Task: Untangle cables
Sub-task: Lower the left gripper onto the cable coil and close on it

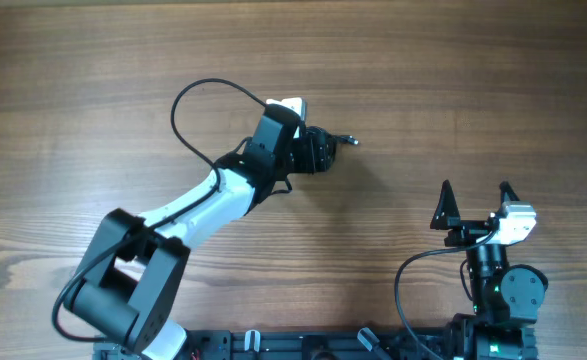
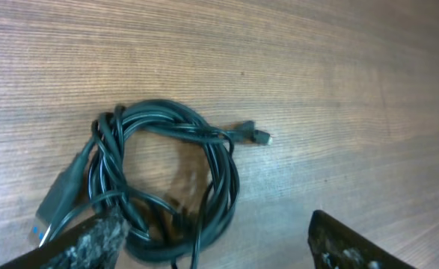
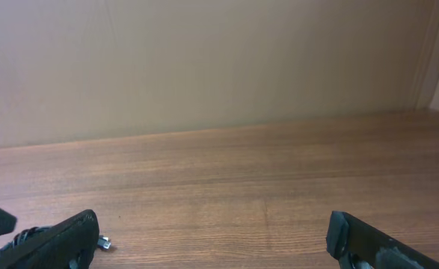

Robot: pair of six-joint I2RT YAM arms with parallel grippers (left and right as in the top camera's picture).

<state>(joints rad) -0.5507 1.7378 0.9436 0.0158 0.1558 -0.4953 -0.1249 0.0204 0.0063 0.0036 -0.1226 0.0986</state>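
The cables (image 2: 167, 175) lie in one black coil on the wooden table, a small silvery plug (image 2: 261, 137) sticking out to the right and a flat dark plug (image 2: 57, 200) at the lower left. My left gripper (image 2: 218, 226) hangs open over the coil's near edge, one finger (image 2: 92, 240) above the strands, the other finger (image 2: 354, 246) off to the right. From overhead the left gripper (image 1: 316, 152) covers most of the coil; only the small plug (image 1: 350, 140) shows. My right gripper (image 1: 475, 198) is open and holds nothing, far to the right.
The left arm's own thicker black wire (image 1: 195, 105) loops over the table behind its wrist. In the right wrist view a beige wall (image 3: 219, 60) stands behind the table, and the small plug (image 3: 104, 241) shows beside the left finger (image 3: 58, 245).
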